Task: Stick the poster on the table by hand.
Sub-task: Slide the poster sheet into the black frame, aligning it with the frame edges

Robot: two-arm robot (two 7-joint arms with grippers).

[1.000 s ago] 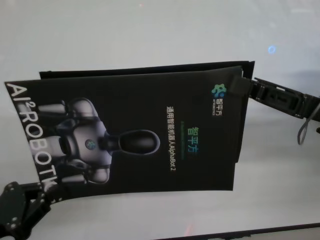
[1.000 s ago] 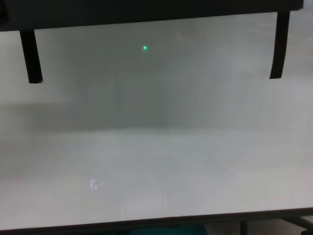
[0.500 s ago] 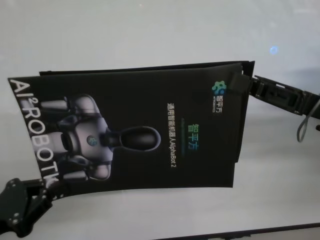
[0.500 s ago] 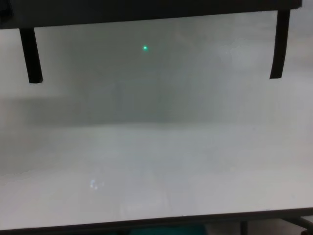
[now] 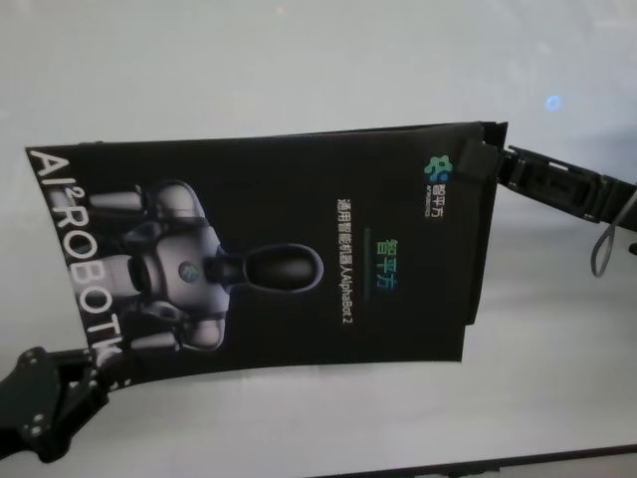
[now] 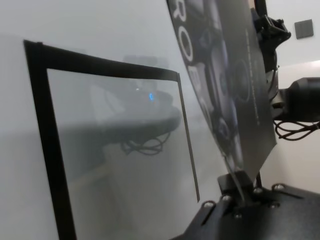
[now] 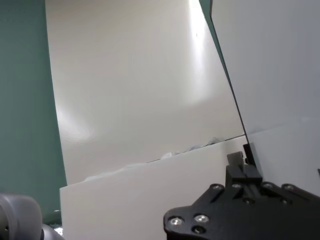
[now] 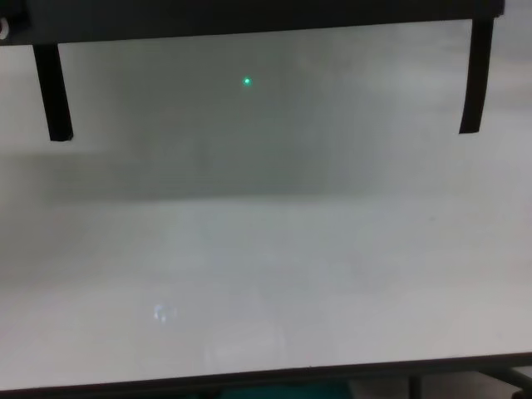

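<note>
The black glossy poster (image 5: 289,259), printed with a grey-white robot and white letters, hangs spread above the white table (image 5: 299,60). My left gripper (image 5: 92,366), at the near left, is shut on the poster's lower left corner. The right gripper (image 5: 476,159), at the far right, is shut on the upper right corner. From the left wrist, the poster (image 6: 225,75) rises edge-on out of the left gripper (image 6: 238,181). The right wrist view shows the poster's white back (image 7: 140,100), pinched at its edge by the right gripper (image 7: 244,161).
A thin black frame of narrow strips (image 6: 40,125) lies on the table under the poster. In the chest view a dark band (image 8: 249,17) runs along the top, with two short black strips (image 8: 54,91) (image 8: 472,79) reaching down from it. The table's near edge (image 8: 266,370) is dark.
The poster has shifted a little to the right and flattened, its left edge moving inward. My left gripper has moved slightly up and right with it. The right gripper has barely moved.
</note>
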